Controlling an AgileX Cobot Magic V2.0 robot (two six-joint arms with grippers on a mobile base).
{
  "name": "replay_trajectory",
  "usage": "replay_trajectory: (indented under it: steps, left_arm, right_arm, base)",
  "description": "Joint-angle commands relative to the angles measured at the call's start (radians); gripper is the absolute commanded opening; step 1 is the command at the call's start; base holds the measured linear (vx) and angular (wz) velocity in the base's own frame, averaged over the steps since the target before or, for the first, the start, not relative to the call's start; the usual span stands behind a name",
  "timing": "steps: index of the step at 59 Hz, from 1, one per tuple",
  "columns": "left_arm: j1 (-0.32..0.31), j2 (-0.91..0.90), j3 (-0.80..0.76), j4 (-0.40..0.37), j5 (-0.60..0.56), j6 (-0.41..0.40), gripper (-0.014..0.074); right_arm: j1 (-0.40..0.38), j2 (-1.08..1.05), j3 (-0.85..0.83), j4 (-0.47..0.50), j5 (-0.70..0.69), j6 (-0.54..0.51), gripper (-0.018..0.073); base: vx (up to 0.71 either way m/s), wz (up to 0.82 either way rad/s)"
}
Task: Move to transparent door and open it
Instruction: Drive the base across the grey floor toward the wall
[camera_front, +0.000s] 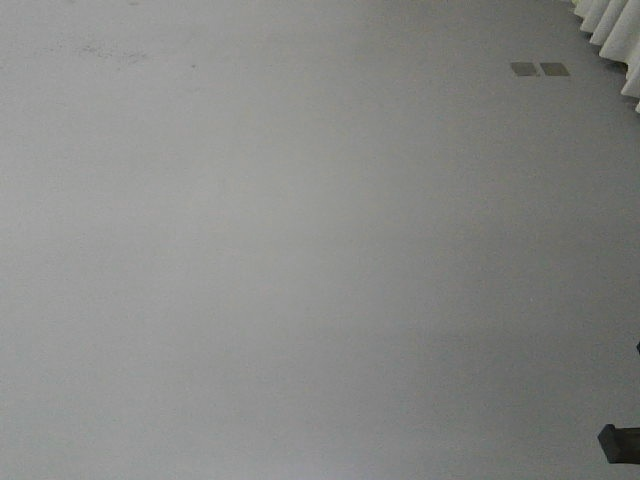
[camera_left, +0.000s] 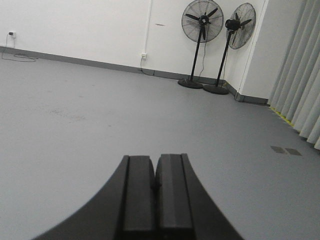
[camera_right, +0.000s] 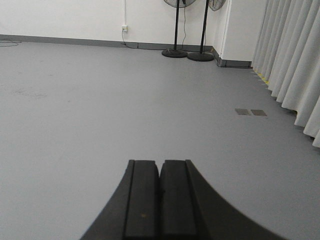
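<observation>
Our left gripper (camera_left: 155, 161) and right gripper (camera_right: 160, 164) both sit pressed together, empty. The transparent door shows in no view, so we cannot tell its direction or the nearer arm.

Right wrist view: 2 fans (camera_right: 174, 53) cropped at top edge; front view: dark object (camera_front: 620, 443) cut by right edge, unidentifiable.
</observation>
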Motion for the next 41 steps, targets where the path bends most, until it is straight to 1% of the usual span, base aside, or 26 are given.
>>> replay_trajectory:
  steps: [1,41]
  left_arm:
    - [-0.004,-0.012,0.032,-0.007,-0.084,0.001,-0.0006]
    - [-0.004,-0.012,0.032,-0.007,-0.084,0.001,-0.0006]
  right_arm:
    - [-0.003,-0.014,0.014,0.001,-0.080,-0.005,-0.0007]
    - [-0.003,-0.014,0.014,0.001,-0.080,-0.005,-0.0007]
  base:
    - [0.13,0.06]
    - [0.21,0.12]
